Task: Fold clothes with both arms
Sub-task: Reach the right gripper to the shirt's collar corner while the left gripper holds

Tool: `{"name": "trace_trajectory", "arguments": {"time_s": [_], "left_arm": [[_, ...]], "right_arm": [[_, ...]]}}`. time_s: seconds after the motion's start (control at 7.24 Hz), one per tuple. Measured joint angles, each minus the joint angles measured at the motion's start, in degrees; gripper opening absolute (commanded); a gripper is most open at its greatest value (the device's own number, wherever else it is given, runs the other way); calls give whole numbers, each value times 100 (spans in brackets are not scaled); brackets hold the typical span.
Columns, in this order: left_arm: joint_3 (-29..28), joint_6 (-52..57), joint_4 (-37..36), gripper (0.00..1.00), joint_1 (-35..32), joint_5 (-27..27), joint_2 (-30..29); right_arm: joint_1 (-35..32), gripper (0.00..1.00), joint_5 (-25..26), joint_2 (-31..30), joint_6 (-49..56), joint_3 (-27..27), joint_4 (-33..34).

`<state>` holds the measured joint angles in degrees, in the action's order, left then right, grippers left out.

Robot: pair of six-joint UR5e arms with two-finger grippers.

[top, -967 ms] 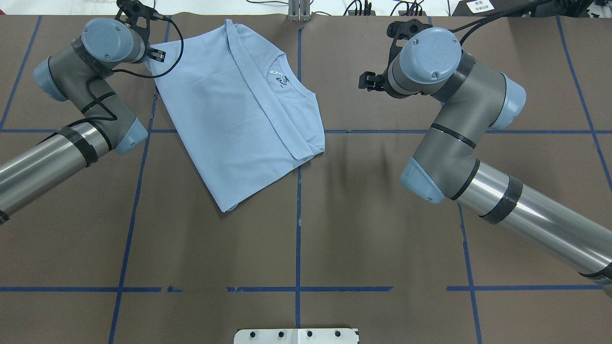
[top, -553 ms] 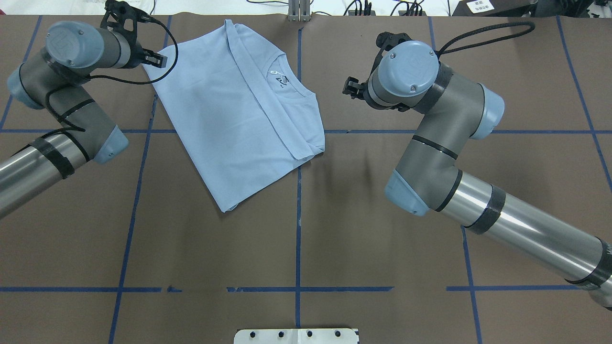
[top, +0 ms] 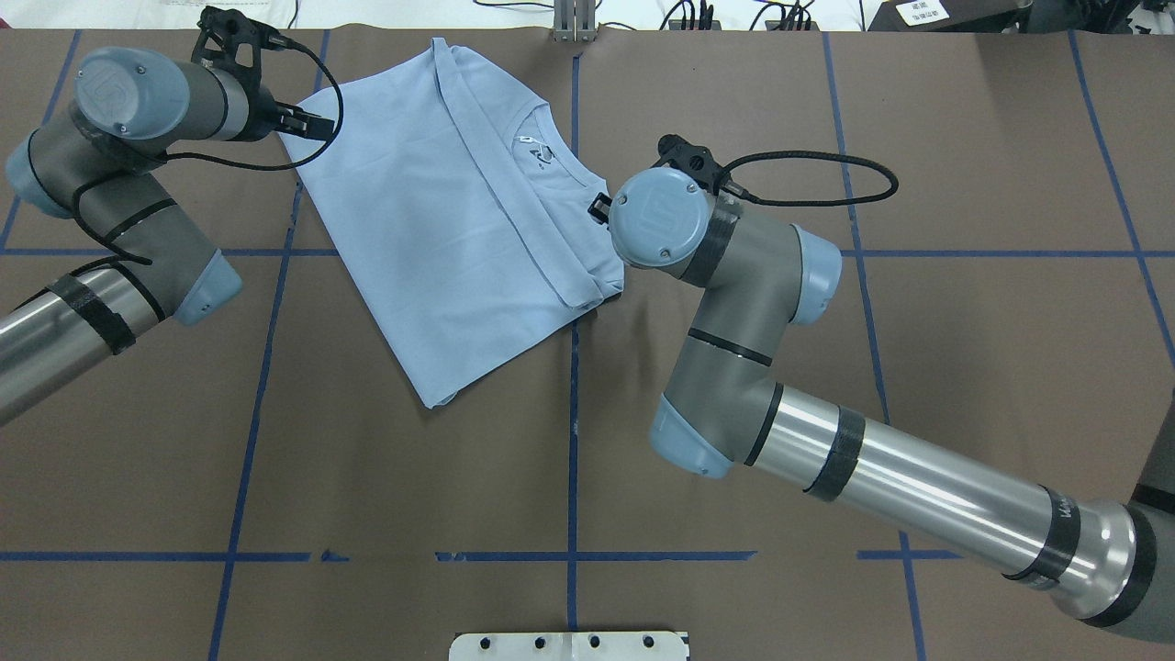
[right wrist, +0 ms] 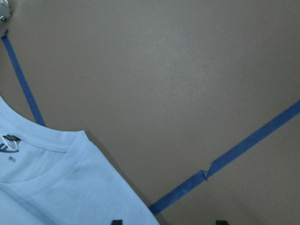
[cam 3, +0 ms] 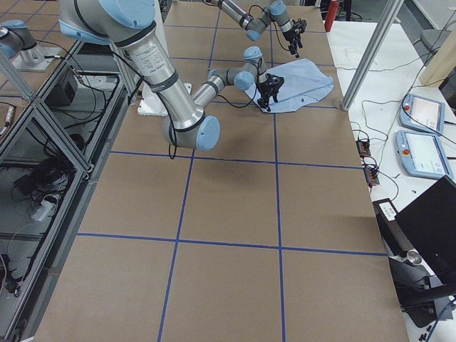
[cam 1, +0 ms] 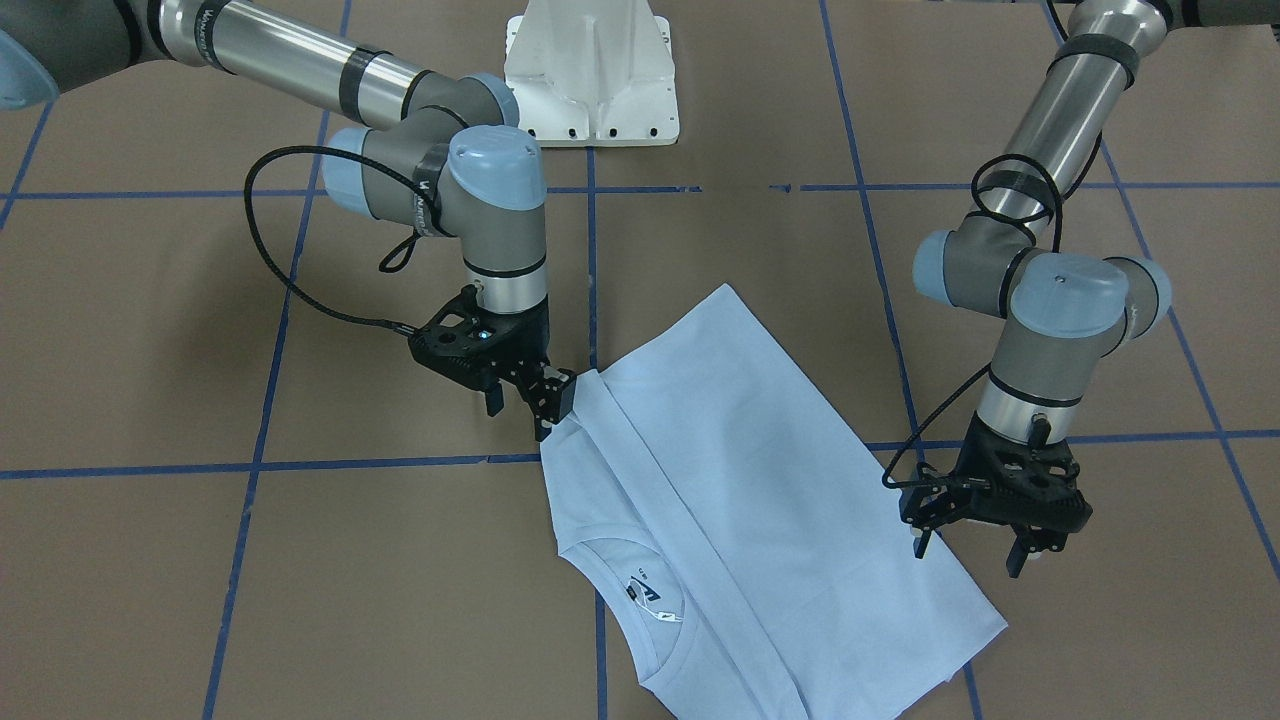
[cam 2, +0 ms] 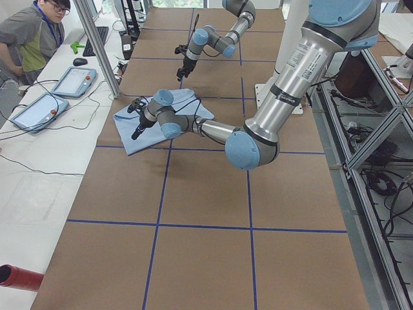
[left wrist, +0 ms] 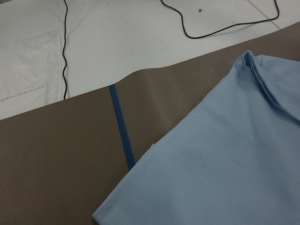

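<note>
The right tool (cam 1: 518,415) had swung in from bare desk (top: 367,477) to the collar-side edge of the half-folded T-shirt (top: 441,229), which lay flat at the desk's far middle. Its jaws stood wide, one finger over cloth, gripping nothing. Farther out, the left tool (cam 1: 968,555) hung even wider astride the shirt's far corner, empty, so both looked set to pinch for the next fold.

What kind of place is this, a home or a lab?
Most likely a robotics lab: a left arm and right arm at a T-shirt on a tape-gridded table, with control tablets alongside.
</note>
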<state>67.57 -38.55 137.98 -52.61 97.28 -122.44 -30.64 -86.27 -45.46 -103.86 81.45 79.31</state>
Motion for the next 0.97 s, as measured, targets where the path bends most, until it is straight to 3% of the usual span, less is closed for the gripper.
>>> {"name": "trace_trajectory", "arguments": {"time_s": [0.55, 0.97], "left_arm": [[-4, -3, 27, 100, 19, 1, 4], [-2, -3, 35, 100, 22, 1, 17]], "right_arm": [[303, 69, 254, 189, 192, -380, 20], [310, 60, 437, 251, 393, -547, 7]]}}
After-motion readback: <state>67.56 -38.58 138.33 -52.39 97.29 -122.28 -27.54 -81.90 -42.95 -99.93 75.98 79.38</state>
